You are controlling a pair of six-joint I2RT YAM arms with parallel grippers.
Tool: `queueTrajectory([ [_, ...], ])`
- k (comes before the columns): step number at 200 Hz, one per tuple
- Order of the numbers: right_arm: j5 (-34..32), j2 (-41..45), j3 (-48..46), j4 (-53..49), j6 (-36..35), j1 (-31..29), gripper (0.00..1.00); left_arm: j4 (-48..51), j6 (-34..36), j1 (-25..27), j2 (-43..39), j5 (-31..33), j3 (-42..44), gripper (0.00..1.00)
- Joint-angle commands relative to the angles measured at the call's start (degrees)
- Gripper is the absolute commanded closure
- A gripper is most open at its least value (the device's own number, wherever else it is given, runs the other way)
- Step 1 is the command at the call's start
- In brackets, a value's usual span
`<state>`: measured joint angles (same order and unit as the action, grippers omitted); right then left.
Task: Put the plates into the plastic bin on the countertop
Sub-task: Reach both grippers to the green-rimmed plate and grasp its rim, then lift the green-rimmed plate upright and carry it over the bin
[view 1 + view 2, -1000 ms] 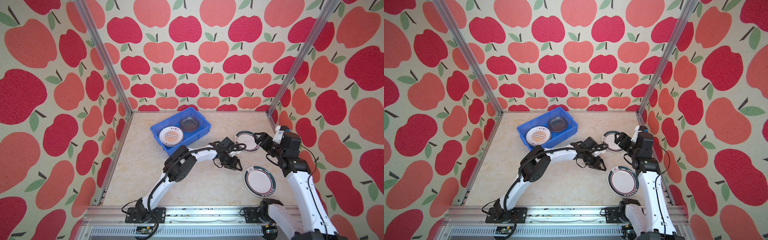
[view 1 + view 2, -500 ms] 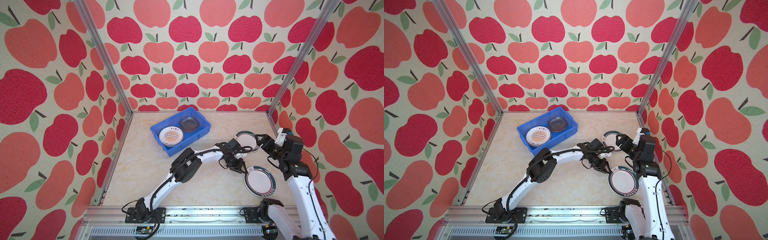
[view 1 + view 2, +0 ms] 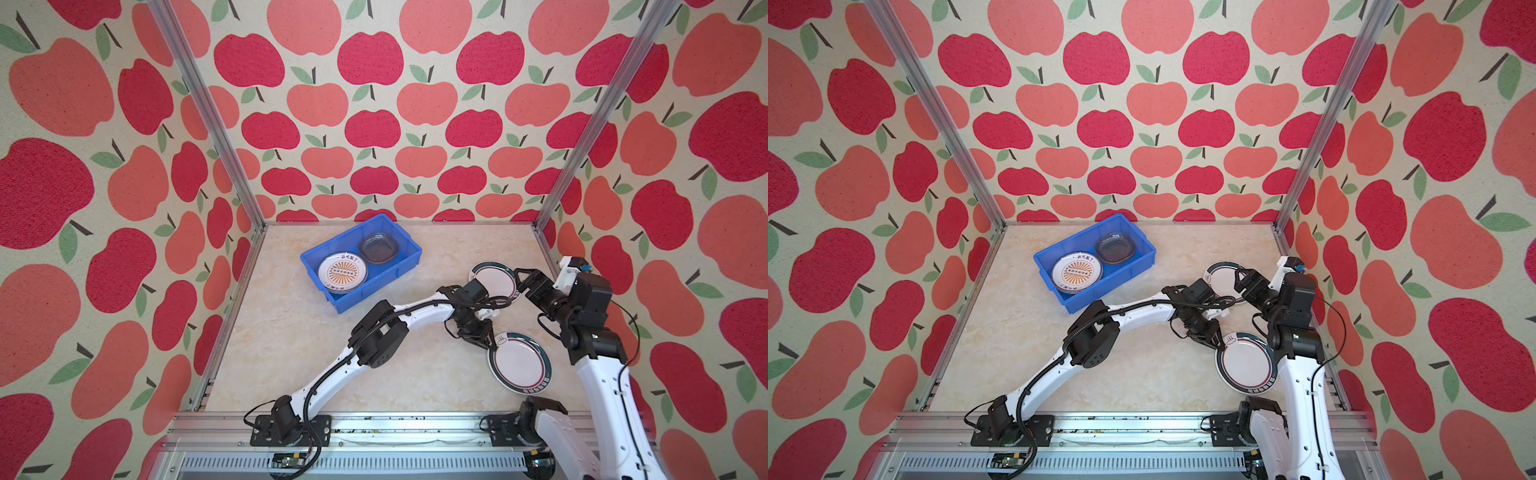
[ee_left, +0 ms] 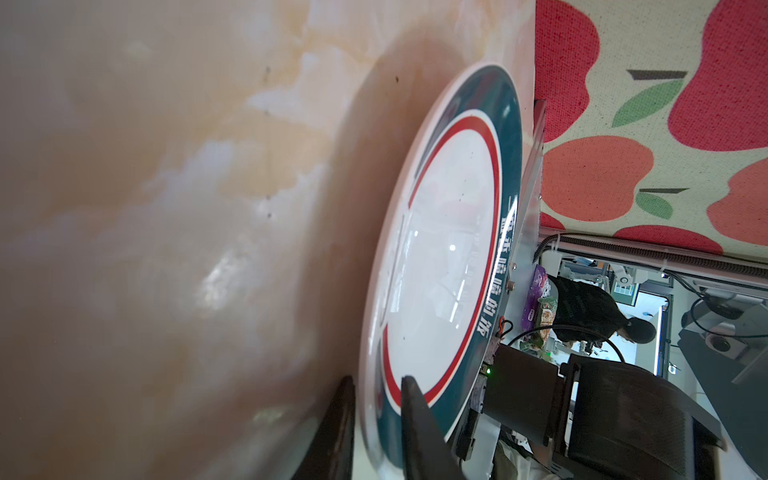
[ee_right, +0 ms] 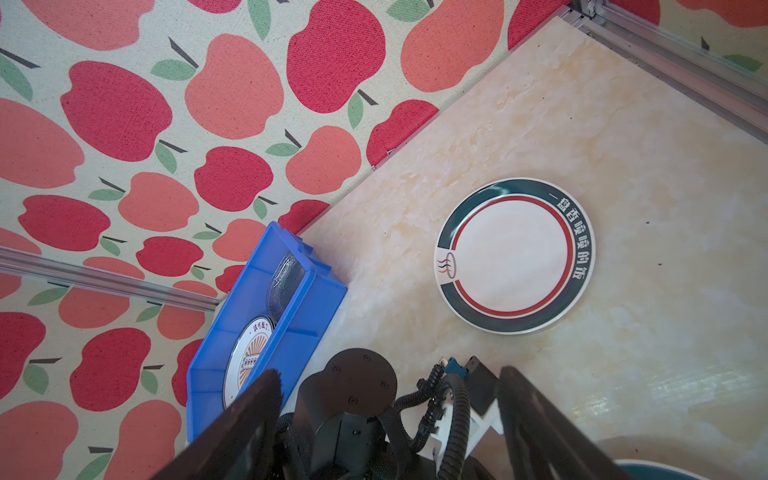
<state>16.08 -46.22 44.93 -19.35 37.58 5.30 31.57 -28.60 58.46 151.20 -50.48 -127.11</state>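
Sunburst plate (image 3: 343, 272) and glass plate (image 3: 378, 247) sat side by side inside the blue bin (image 3: 374, 286). The sunburst one was at the end nearer the robot and the glass one at the far end. Bin stood at an angle toward the back-left of the counter (image 3: 291, 332).

Outside it, on the counter's right side and well apart from the bin, were 2 green-rim ones. Near plate (image 3: 521, 365) was toward the front and far plate (image 3: 494, 278) further back.

L gripper (image 3: 491, 343) reached across the middle to the near plate's back-left edge. In the left wrist view its fingers (image 4: 411, 415) straddled that rim, one over the green band and one just outside the edge. Jaws were nearly closed w/ only the rim btwn them; couldn't tell whether they actually pinched it.

R gripper (image 3: 519, 279) hung at the far plate's right edge, jaws spread wide, holding nothing. The right wrist view showed both its fingers far apart w/ the L arm (image 5: 353, 395) btwn them. The far plate lay whole and untouched on the counter.
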Motion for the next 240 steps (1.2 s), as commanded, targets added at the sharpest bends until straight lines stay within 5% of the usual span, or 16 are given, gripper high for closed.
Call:
queueTrajectory([
  [1, 0.7, 1.2, -1.0, 0.6, 0.3, 0.0, 0.16, 3.1, 0.2, -0.1, 2.7, -0.1, -1.0, 0.78],
  [75, 1.1, 1.1, -1.7, 1.1, 0.6, 0.2, 0.16, 4.5, 0.7, -0.4, 4.1, -0.6, -3.3, 0.84],
  [131, 1.7, -0.2, -1.6, 2.1, 0.8, 0.4, 0.16, 4.0, 1.7, -1.8, 2.0, 1.2, -1.0, 1.00],
  [164, 2.9, -2.9, -0.1, 4.1, 0.5, 0.3, 0.16, -1.5, -1.0, -4.6, -3.5, 0.7, 6.8, 1.00],
  [216, 11.2, -10.7, 8.4, 5.0, -0.8, 0.0, 0.21, -24.5, -11.8, -12.4, -27.1, 2.7, 37.2, 1.00],
  [240, 12.9, -12.9, 12.5, 4.3, -2.1, -0.7, 0.23, -22.2, -10.9, -14.9, -37.3, 6.8, 43.7, 1.00],
])
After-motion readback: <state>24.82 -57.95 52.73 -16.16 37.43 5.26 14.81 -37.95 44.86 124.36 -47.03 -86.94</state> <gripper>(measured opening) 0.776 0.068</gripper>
